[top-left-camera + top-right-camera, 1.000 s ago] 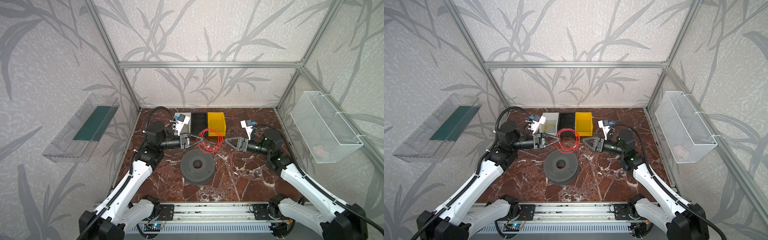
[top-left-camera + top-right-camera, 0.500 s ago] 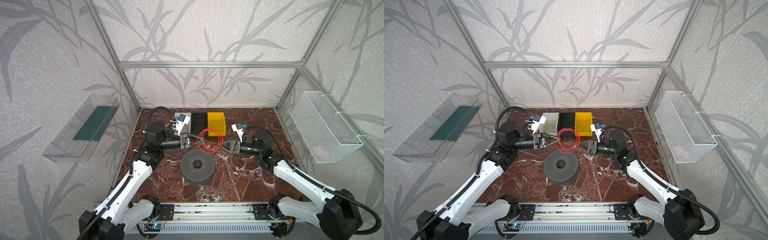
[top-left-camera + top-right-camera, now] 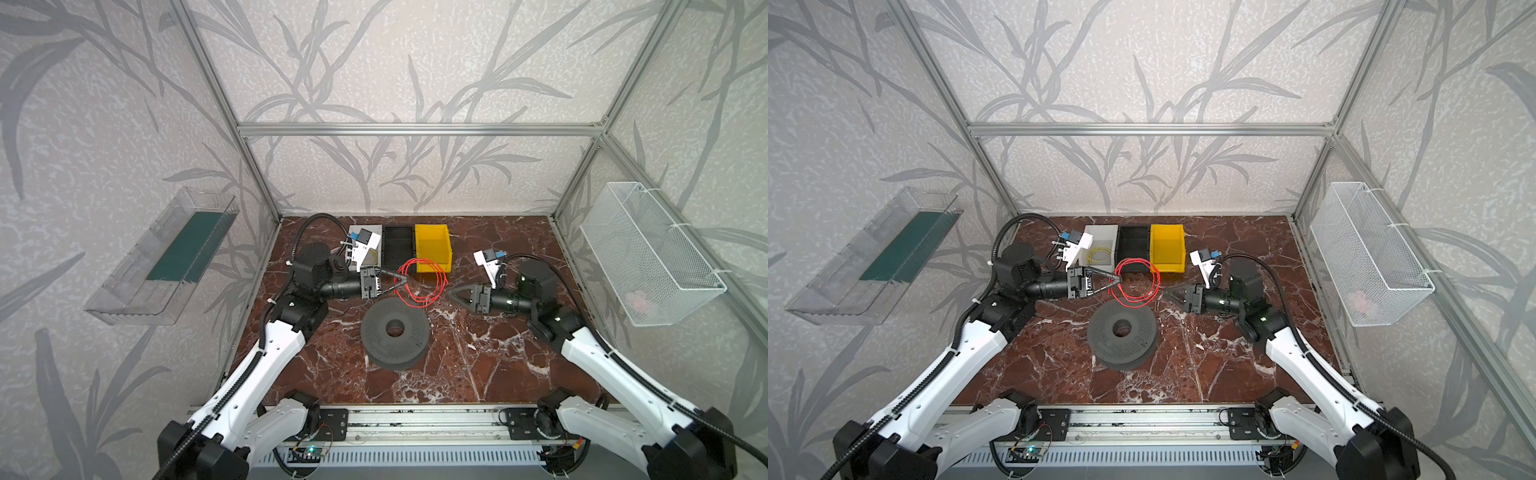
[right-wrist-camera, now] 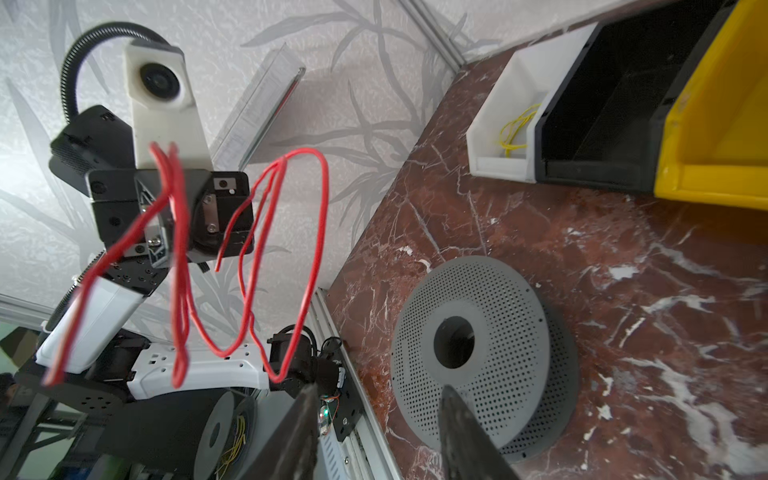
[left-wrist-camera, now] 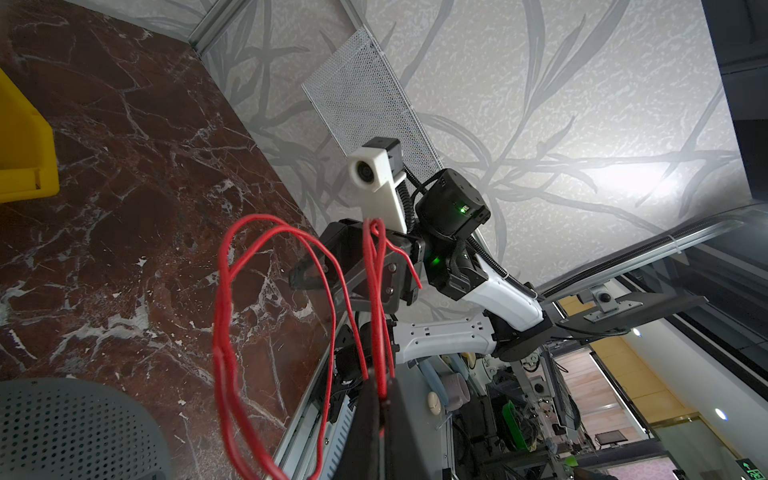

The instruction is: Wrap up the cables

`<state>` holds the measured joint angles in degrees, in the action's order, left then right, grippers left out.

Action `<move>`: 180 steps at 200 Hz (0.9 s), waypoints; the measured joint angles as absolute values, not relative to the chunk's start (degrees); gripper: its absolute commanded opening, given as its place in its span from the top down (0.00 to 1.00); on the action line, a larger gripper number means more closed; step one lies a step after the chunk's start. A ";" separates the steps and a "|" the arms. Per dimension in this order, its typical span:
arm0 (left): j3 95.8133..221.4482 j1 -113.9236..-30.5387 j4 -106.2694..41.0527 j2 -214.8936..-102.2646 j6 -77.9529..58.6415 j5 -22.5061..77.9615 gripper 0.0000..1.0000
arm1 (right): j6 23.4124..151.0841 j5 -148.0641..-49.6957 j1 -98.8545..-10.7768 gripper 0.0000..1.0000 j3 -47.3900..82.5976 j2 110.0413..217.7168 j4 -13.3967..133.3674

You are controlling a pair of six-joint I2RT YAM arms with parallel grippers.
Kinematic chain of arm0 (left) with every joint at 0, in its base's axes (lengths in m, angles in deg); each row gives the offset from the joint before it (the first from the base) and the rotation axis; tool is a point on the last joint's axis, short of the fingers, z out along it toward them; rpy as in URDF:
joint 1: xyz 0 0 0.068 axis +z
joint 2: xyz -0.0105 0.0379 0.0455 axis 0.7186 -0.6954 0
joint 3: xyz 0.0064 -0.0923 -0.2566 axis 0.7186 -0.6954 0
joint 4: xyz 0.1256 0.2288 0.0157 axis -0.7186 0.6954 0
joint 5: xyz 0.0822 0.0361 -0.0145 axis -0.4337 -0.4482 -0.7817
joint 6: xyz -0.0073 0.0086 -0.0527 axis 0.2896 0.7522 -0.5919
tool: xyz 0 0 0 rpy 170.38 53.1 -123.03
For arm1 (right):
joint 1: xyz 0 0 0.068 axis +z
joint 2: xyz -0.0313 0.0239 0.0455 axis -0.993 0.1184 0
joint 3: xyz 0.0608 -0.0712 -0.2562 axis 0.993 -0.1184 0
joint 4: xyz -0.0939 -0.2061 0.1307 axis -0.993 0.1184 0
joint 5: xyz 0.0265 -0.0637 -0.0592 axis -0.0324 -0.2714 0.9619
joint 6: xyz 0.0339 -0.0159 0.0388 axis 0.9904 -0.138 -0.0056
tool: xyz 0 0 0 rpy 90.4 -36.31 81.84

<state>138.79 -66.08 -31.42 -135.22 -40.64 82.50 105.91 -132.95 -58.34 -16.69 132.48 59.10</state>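
Red cable (image 5: 220, 316) hangs in loose loops from the clenched left gripper (image 3: 404, 279), just behind the spool (image 3: 394, 328). The right gripper (image 3: 452, 293) (jaws parted, empty) points straight at the coil from its right side, near but not touching.

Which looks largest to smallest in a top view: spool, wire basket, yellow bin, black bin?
wire basket, though it is mounted higher, likely nearer the camera
spool
yellow bin and black bin: look alike, not ranked
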 measured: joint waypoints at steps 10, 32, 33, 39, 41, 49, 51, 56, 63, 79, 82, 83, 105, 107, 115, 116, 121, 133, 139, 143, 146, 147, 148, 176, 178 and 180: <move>138.79 -66.08 -31.46 -135.24 -40.69 82.52 1.00 | 105.91 -133.47 -58.69 0.48 -16.69 131.39 58.97; 138.79 -66.08 -31.68 -135.24 -40.86 82.52 1.00 | 107.07 -134.34 -56.57 0.46 -16.69 132.39 57.20; 138.79 -66.08 -31.68 -135.24 -40.88 82.52 1.00 | 107.09 -134.34 -56.48 0.47 -16.69 132.46 57.20; 138.79 -66.08 -31.68 -135.24 -40.88 82.52 1.00 | 107.42 -134.34 -55.56 0.46 -16.69 133.29 56.61; 138.79 -66.08 -31.68 -135.24 -40.88 82.52 1.00 | 107.50 -134.34 -55.39 0.46 -16.69 133.46 56.48; 138.79 -66.10 -31.66 -135.24 -40.86 82.52 1.00 | 107.90 -134.39 -54.27 0.46 -16.69 134.73 55.60; 138.79 -66.10 -31.66 -135.24 -40.86 82.52 1.00 | 108.05 -134.39 -54.05 0.46 -16.69 135.10 55.40; 138.79 -66.10 -31.63 -135.24 -40.84 82.52 1.00 | 108.38 -134.41 -53.57 0.46 -16.69 135.82 54.86; 138.79 -66.13 -31.61 -135.24 -40.84 82.52 1.00 | 108.90 -134.58 -52.96 0.46 -16.69 136.76 54.11; 138.79 -66.13 -31.59 -135.22 -40.82 82.52 1.00 | 109.86 -134.87 -52.19 0.46 -16.69 138.62 52.65; 138.79 -66.13 -31.59 -135.22 -40.82 82.52 1.00 | 109.99 -134.89 -52.15 0.46 -16.69 138.84 52.41; 138.79 -66.13 -31.59 -135.22 -40.82 82.52 1.00 | 110.04 -134.89 -52.15 0.46 -16.69 138.91 52.32; 138.79 -66.13 -31.52 -135.22 -40.80 82.52 1.00 | 110.76 -134.91 -52.00 0.46 -16.56 139.89 50.53; 138.79 -66.13 -31.50 -135.22 -40.77 82.52 1.00 | 110.76 -134.91 -52.00 0.46 -16.54 139.93 50.38; 138.79 -66.13 -31.46 -135.22 -40.75 82.52 1.00 | 111.04 -134.91 -51.91 0.46 -16.40 140.02 49.81; 138.79 -66.13 -31.46 -135.22 -40.75 82.52 1.00 | 111.07 -134.91 -51.91 0.46 -16.38 140.02 49.74; 138.79 -66.13 -31.42 -135.22 -40.73 82.52 1.00 | 111.26 -134.87 -51.89 0.46 -16.27 140.04 49.39; 138.79 -66.13 -31.42 -135.22 -40.66 82.52 1.00 | 111.52 -134.76 -51.82 0.46 -16.03 140.09 48.61; 138.79 -66.13 -31.42 -135.22 -40.66 82.52 1.00 | 111.61 -134.63 -51.80 0.46 -15.92 140.09 48.13; 138.79 -66.13 -31.42 -135.22 -40.66 82.54 1.00 | 111.72 -134.50 -51.80 0.46 -15.92 140.11 47.80; 138.79 -66.13 -31.42 -135.22 -40.66 82.54 1.00 | 111.81 -134.37 -51.78 0.46 -15.92 140.13 47.54; 138.79 -66.13 -31.42 -135.22 -40.66 82.54 1.00 | 111.81 -134.32 -51.78 0.46 -15.92 140.13 47.40; 138.79 -66.13 -31.42 -135.22 -40.66 82.54 1.00 | 111.83 -134.30 -51.78 0.46 -15.92 140.15 47.32; 138.79 -66.13 -31.66 -135.20 -40.84 82.65 1.00 | 113.19 -133.91 -51.76 0.48 -15.71 141.86 44.28; 138.79 -66.13 -31.70 -135.18 -40.88 82.67 1.00 | 113.30 -133.93 -51.74 0.48 -15.60 142.14 44.10; 138.77 -66.15 -31.74 -135.16 -40.91 82.69 1.00 | 113.40 -133.95 -51.71 0.49 -15.49 142.40 43.91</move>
